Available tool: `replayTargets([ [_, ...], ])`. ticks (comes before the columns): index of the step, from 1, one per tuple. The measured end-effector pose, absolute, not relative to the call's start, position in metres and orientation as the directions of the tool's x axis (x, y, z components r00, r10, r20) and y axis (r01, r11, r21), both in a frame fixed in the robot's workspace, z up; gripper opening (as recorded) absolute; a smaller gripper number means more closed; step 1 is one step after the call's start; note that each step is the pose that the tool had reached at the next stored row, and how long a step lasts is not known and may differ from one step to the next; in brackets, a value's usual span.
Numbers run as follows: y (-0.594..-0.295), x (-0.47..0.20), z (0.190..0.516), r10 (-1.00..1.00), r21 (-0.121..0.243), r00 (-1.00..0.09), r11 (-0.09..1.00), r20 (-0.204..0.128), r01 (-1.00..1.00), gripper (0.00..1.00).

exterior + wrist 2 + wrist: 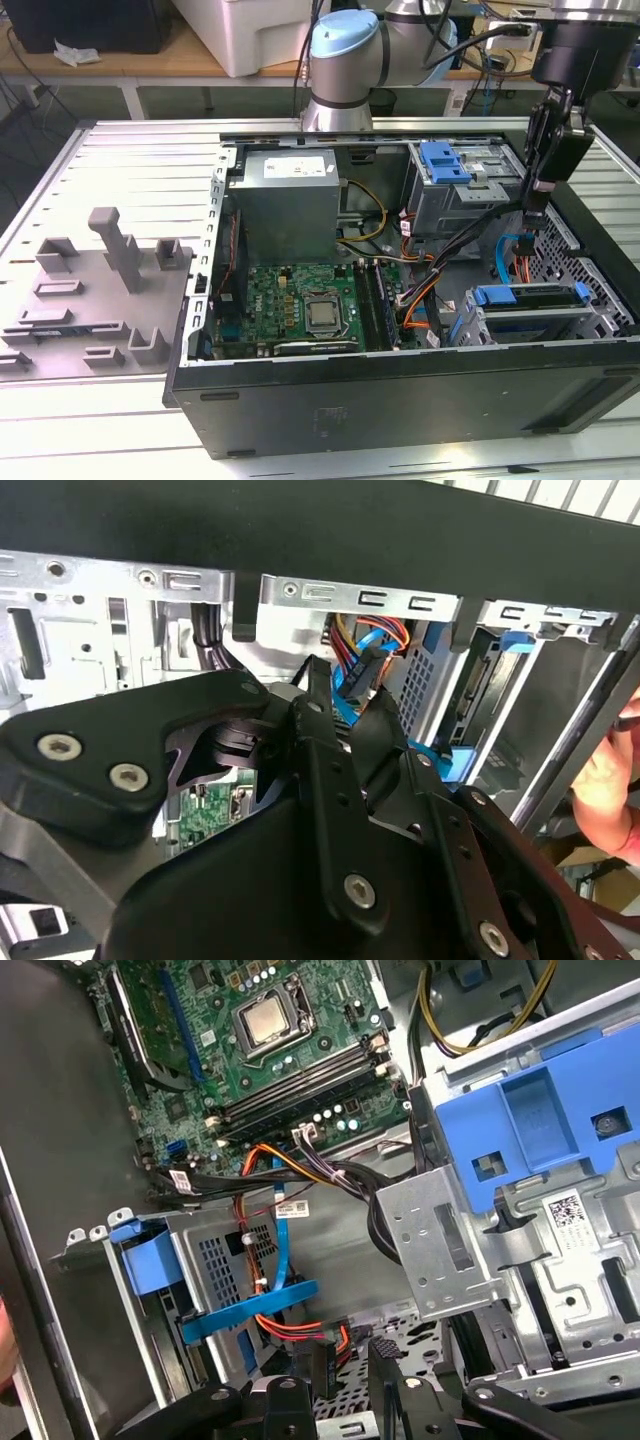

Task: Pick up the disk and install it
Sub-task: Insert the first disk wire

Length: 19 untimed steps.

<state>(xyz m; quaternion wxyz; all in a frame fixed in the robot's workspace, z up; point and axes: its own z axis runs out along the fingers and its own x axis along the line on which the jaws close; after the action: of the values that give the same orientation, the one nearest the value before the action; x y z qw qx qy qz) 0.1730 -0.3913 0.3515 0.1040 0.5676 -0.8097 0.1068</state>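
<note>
The disk [530,300] sits in the lower drive cage at the exterior view's right, inside the open computer case, with its blue carrier rail facing up. In the first wrist view the blue rail end of the disk [148,1260] shows in the metal cage. The disk's connector end [478,705] appears in the second wrist view. My gripper [535,215] hangs just above and behind the cage. It is closed on something, and a black cable connector [322,1365] with orange wires lies beyond its tips. In the second wrist view my gripper [348,705] has a blue cable running past it.
A blue plastic latch [445,160] tops the upper metal drive bay [440,1250]. The motherboard [305,300] and power supply [290,200] lie to the exterior view's left in the case. A grey fixture [100,290] stands outside. A person's hand [610,780] rests by the case edge.
</note>
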Motion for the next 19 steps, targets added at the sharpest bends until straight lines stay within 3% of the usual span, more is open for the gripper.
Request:
replayTargets([
  [19, -0.393, 0.173, 0.339, -0.896, -0.056, -0.334, 0.333, 0.293, -0.941, 0.35],
])
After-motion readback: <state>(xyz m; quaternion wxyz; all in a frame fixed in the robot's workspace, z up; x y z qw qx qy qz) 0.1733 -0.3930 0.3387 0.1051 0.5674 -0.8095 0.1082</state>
